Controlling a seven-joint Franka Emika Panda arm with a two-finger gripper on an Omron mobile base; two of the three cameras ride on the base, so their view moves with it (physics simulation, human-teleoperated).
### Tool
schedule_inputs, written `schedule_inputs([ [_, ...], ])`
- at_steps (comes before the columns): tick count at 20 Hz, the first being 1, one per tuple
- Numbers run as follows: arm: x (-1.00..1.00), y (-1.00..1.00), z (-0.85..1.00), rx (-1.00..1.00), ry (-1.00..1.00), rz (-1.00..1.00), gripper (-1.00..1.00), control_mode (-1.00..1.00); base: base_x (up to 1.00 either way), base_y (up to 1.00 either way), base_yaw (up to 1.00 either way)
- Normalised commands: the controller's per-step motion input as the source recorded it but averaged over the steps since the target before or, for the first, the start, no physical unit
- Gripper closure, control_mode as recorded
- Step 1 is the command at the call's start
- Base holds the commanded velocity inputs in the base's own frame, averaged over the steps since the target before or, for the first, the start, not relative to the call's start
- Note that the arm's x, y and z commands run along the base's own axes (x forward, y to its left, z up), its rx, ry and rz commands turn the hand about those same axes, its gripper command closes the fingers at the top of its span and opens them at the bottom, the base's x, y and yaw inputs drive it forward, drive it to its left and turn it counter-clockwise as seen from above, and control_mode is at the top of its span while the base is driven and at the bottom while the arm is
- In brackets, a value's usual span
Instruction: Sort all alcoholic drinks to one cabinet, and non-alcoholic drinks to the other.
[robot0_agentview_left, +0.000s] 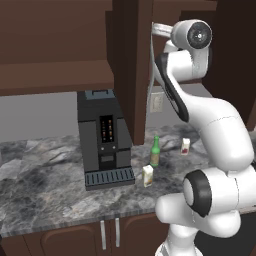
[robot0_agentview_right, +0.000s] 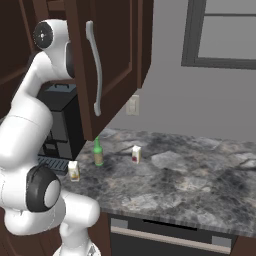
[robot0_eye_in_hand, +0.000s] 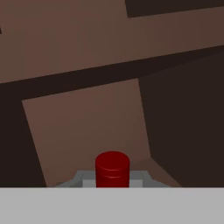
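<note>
I have the arm raised high, its hand up by the narrow cabinet's door (robot0_agentview_right: 112, 55), which stands swung open with its long curved silver handle (robot0_agentview_right: 95, 70) running top to bottom. Through the hand camera I look into bare brown cabinet boards; the fingers are closed and I see a small red cylinder between them, so I judge the hand full.

Three drinks stand on the marble counter (robot0_agentview_left: 45, 185), well below the hand and near one another. The green bottle (robot0_agentview_left: 155, 152) is upright, long axis vertical, neck pointing straight up, just right of the black coffee machine (robot0_agentview_left: 103, 140) in the left base view. The cream carton (robot0_agentview_left: 147, 176) stands in front of it, nearer the counter's front edge. The white carton (robot0_agentview_left: 185, 146) stands behind and to the right, closer to the wall.

So the relation that matters: everything else I need lies down and forward from the hand, under the open door. As I judge it, no drink has been shelved yet. The bottle is the tall, slim one, so a sideways grip on its body below the neck looks right, approached level. The wide cabinet (robot0_agentview_left: 55, 35) hangs over the coffee machine, to the left.
</note>
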Motion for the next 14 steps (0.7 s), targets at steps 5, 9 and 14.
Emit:
schedule_inputs([
  [5, 0.18, 0.0, -0.01, 0.0, -0.03, 0.0, 1.0, -1.0, 0.0, 0.0, 0.0],
  [9, 0.14, 0.03, -0.08, 0.0, -0.04, 0.0, 1.0, -1.0, 0.0, 0.0, 0.0],
  [14, 0.16, 0.09, -0.15, 0.0, -0.02, 0.0, 1.0, -1.0, 0.0, 0.0, 0.0],
])
